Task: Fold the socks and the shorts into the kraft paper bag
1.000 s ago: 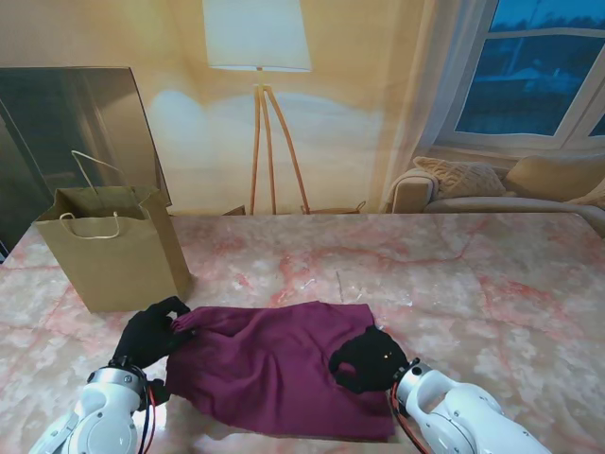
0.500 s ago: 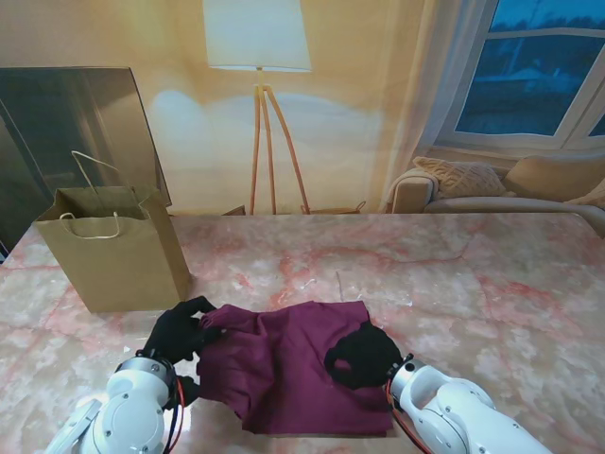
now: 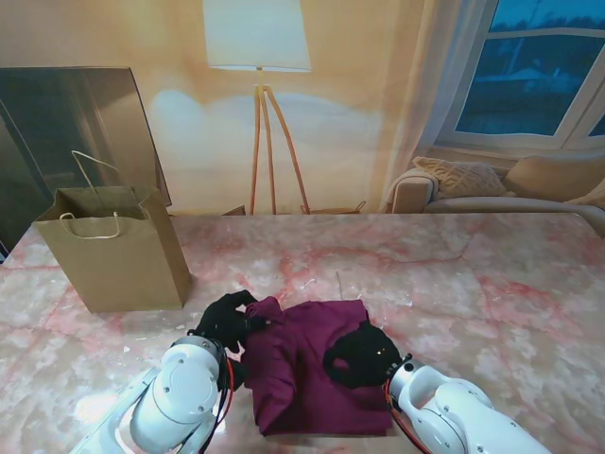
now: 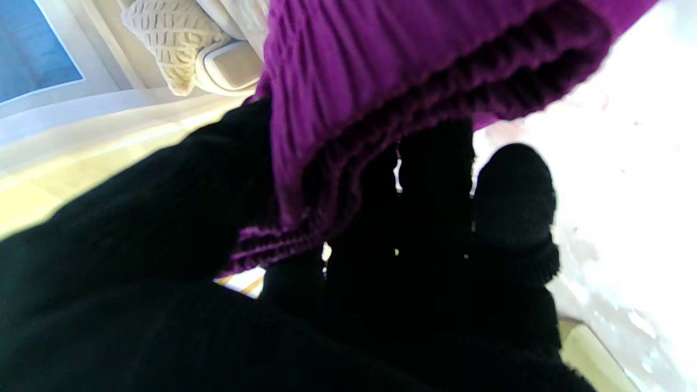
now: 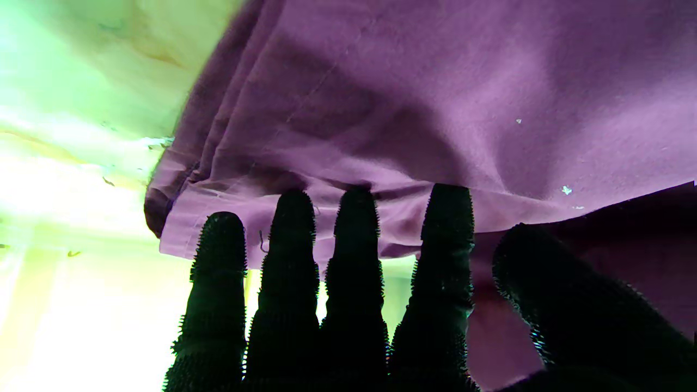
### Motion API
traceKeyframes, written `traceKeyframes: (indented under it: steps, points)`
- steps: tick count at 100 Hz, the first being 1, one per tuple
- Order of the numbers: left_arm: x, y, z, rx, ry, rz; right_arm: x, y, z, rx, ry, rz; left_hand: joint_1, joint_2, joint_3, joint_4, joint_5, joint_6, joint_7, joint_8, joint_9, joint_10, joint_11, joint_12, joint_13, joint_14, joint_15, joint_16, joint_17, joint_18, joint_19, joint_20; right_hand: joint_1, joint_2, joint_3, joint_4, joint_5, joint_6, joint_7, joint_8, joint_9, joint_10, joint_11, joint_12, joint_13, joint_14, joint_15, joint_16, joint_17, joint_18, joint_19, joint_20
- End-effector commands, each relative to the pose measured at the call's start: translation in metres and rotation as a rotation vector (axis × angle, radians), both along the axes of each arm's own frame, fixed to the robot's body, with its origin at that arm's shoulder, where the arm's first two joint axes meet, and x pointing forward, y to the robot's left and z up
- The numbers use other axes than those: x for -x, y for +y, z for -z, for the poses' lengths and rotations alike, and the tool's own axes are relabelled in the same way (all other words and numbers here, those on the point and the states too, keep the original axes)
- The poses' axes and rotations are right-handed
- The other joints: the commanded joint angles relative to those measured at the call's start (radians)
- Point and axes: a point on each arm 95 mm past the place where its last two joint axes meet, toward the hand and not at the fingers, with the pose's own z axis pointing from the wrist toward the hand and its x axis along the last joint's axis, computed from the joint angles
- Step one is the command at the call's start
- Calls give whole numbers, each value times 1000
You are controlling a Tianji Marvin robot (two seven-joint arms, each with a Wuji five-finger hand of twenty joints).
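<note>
Left hand (image 3: 225,320) clenched on shorts (image 3: 312,364) waistband right of bag (image 3: 112,251), right hand (image 3: 362,355) flat on them, grip unclear, socks hidden.

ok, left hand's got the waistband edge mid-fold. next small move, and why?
Probably carry the left hand on toward the right hand and lay the edge down. Its fingers grip the shorts by the gathered waistband, the flap is only partway across, and the right hand rests flat on the cloth. The kraft paper bag can wait.
</note>
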Motion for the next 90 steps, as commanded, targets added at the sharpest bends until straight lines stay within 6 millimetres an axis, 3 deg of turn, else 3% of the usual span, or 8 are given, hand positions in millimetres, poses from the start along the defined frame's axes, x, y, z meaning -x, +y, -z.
traceKeyframes:
  steps: [1,53,65,90]
  points:
    - [1,-10,5,28,22,18,24,-11,36,66,100,3,67,49,57,45,49,-42,28,-25,59,-29,5,-9,62,-26,15,7,32,-47,40,8,-11,16,-14,12,54,80,-70,-53,27,12,-10,-7,3,-23,-12,-11,-19,-4,-23,34]
    - [-8,-45,20,52,103,96,29,-8,34,41,95,-3,82,55,39,30,38,-26,34,-58,55,-13,-5,-63,59,-12,-7,-30,24,-41,28,-6,-12,21,-19,20,31,95,-88,-44,14,11,-22,-12,-9,-28,-19,-16,-22,-7,-29,36]
    - [-13,-51,23,38,104,96,34,-9,24,-23,68,23,80,57,39,29,36,-29,37,-58,52,-16,-4,-64,60,-14,-9,-31,24,-41,28,-7,-15,10,-9,22,-10,130,-110,-48,9,13,-20,-11,-8,-28,-18,-17,-8,-17,-21,40]
    - [-18,-57,24,21,118,100,43,-24,-10,-105,-23,86,80,57,39,29,35,-30,38,-59,50,-16,1,-64,60,-16,-11,-31,23,-45,27,-7,-14,3,-11,17,-8,138,-121,-49,9,18,-18,-10,-10,-25,-18,-19,-11,-25,-26,38]
